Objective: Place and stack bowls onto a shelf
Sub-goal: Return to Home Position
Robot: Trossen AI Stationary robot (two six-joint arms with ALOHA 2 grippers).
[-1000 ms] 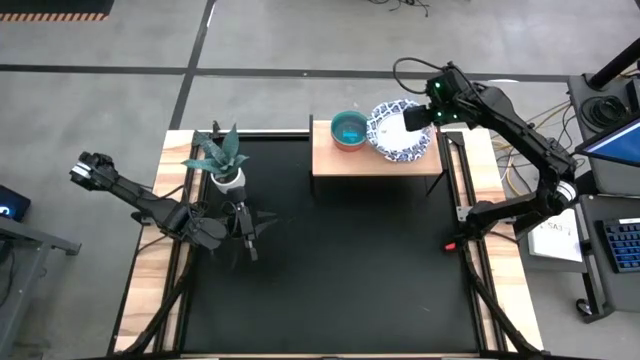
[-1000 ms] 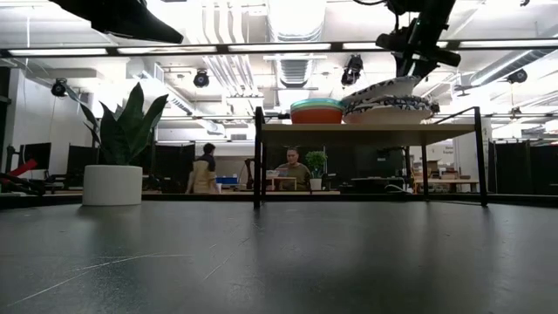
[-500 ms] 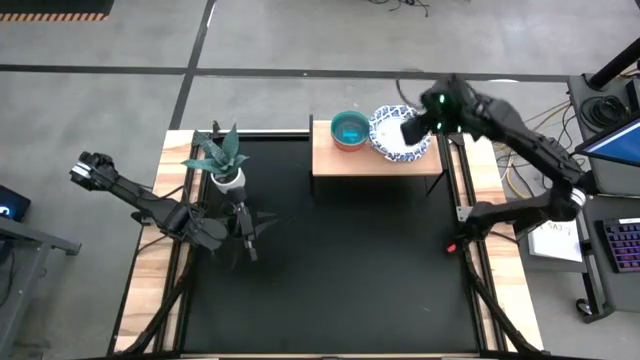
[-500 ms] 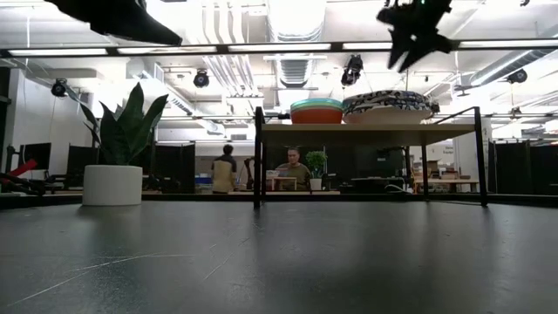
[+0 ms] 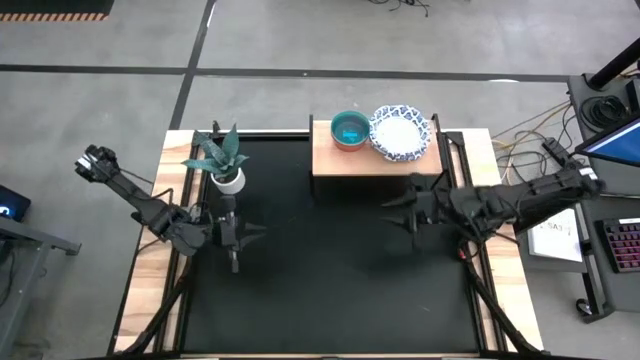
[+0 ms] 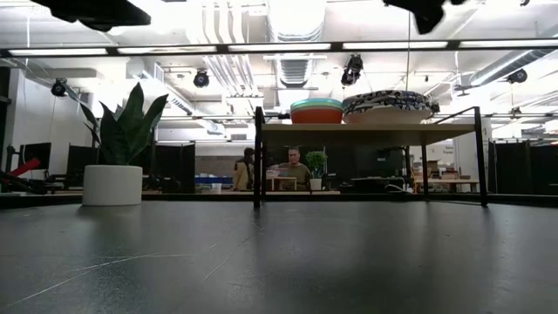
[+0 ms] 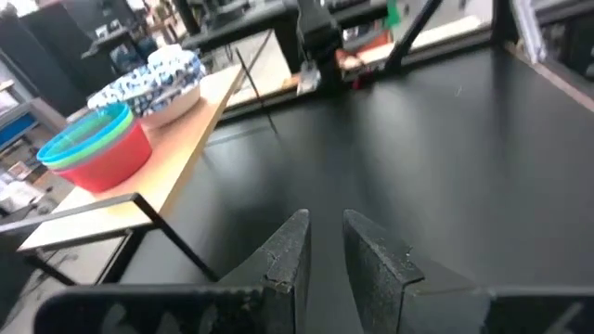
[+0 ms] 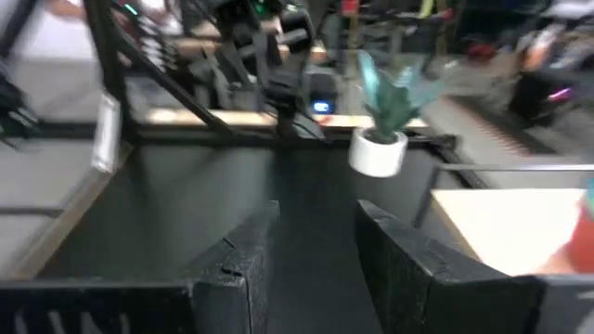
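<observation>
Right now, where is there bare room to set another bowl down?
The black tabletop between left gripper and right gripper is bare. On the shelf only the strip left of the coloured bowls is free; white bowls crowd its right end.

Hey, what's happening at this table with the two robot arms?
Bowls sit stacked on the small wooden shelf: a pile of coloured bowls with a teal one on top, and right beside it the white bowls with blue rims. Neither arm is handling anything. The right gripper hangs open and empty over the black table in front of the shelf. The left gripper, also empty, is near the potted plant.
</observation>
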